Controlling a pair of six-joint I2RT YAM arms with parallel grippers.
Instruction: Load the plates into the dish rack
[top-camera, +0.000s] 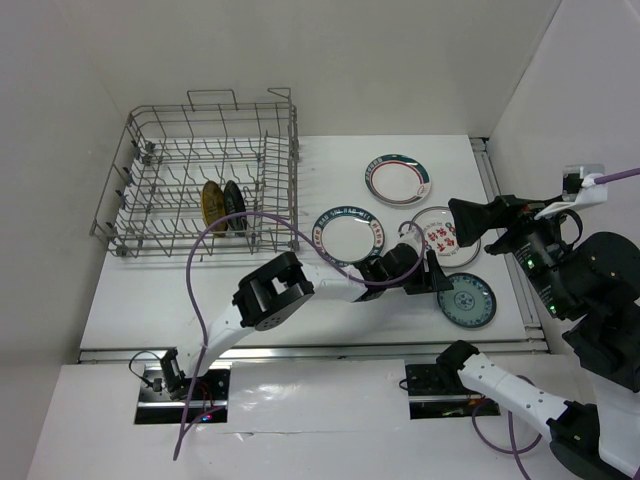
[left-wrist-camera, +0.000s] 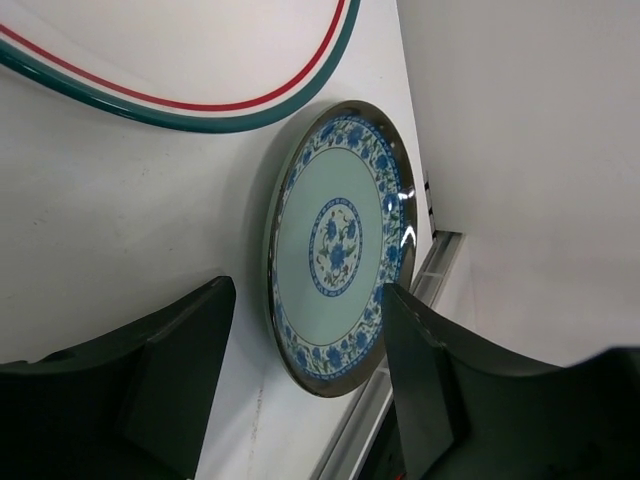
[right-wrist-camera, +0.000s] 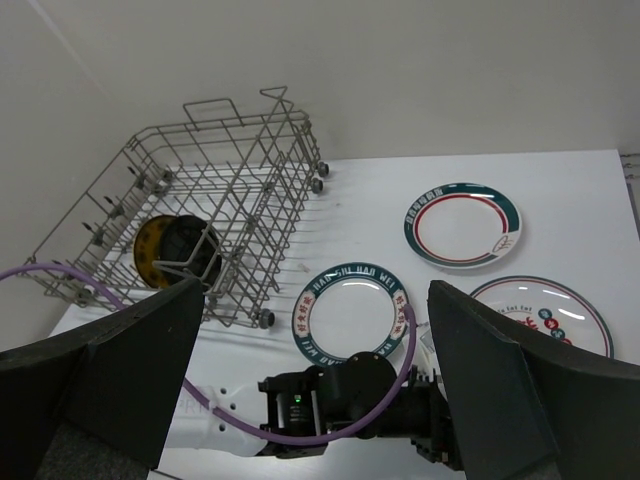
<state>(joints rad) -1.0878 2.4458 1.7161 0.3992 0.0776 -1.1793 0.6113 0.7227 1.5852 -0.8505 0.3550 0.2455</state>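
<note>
The grey wire dish rack (top-camera: 160, 175) stands at the back left, with the yellow plate (top-camera: 211, 205) and the black plate (top-camera: 234, 205) upright in it. Four plates lie flat on the table: green/red-rimmed (top-camera: 398, 180), blue-lettered (top-camera: 350, 236), red-patterned (top-camera: 445, 236) and the small teal one (top-camera: 466, 300). My left gripper (top-camera: 443, 277) is open and low at the teal plate's left edge. In the left wrist view the teal plate (left-wrist-camera: 335, 245) lies between and just ahead of the open fingers (left-wrist-camera: 180, 370). My right gripper (top-camera: 462, 228) is open and empty, raised above the red-patterned plate.
The right wrist view shows the rack (right-wrist-camera: 240, 160), the blue-lettered plate (right-wrist-camera: 350, 310) and the left arm below it. A purple cable (top-camera: 215, 240) loops from the left arm past the rack's front. The table's right edge rail (top-camera: 520, 290) runs close beside the teal plate.
</note>
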